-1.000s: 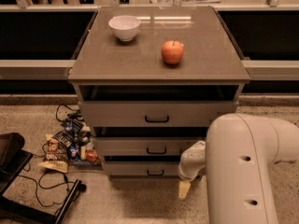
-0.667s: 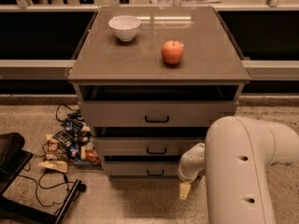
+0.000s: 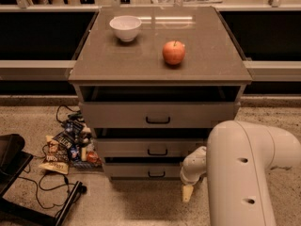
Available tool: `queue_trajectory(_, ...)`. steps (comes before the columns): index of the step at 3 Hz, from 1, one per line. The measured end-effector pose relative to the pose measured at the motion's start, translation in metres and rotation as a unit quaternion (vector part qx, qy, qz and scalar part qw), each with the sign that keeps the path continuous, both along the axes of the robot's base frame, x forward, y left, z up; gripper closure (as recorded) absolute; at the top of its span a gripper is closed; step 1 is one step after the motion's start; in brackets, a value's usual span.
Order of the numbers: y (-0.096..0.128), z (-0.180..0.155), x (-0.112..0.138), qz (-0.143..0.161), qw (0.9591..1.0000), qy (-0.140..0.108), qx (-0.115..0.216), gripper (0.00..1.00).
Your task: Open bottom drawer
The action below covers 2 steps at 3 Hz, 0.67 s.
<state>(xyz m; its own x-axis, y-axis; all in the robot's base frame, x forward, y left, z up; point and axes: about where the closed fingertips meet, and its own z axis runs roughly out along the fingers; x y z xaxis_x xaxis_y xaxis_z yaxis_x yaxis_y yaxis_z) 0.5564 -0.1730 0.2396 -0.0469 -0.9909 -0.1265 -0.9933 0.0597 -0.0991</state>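
The white arm (image 3: 249, 173) fills the lower right of the frame. The gripper (image 3: 187, 192) hangs from it low at centre right, above the speckled floor (image 3: 141, 204). It is just beside the right end of the bottom drawer (image 3: 141, 170), and whether it touches cannot be told. Whether the gripper is released or clenched also cannot be told.

The bottom drawer is the lowest front of the table (image 3: 197, 55), at lower centre, with a dark gap above it and its black handle (image 3: 156, 174) left of the gripper. Bare floor lies open in front of it.

At lower left, a black frame (image 3: 11, 161), cables (image 3: 47, 187) and a heap of snack packets (image 3: 66, 147) crowd the floor beside the drawers' left edge.

Against the frames a second earlier, the gripper and drawers sit as they did.

Above are the middle drawer (image 3: 127, 148) and the top drawer (image 3: 117, 114). On the table stand an apple (image 3: 173, 52) right of centre and a white bowl (image 3: 125, 27) at the far left, well apart.
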Motion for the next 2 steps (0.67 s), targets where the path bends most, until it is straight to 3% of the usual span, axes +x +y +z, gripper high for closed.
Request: queue_trajectory(2,0.0045,-0.0127,0.0193,0.014,0.999,-0.041,0.008,0.0)
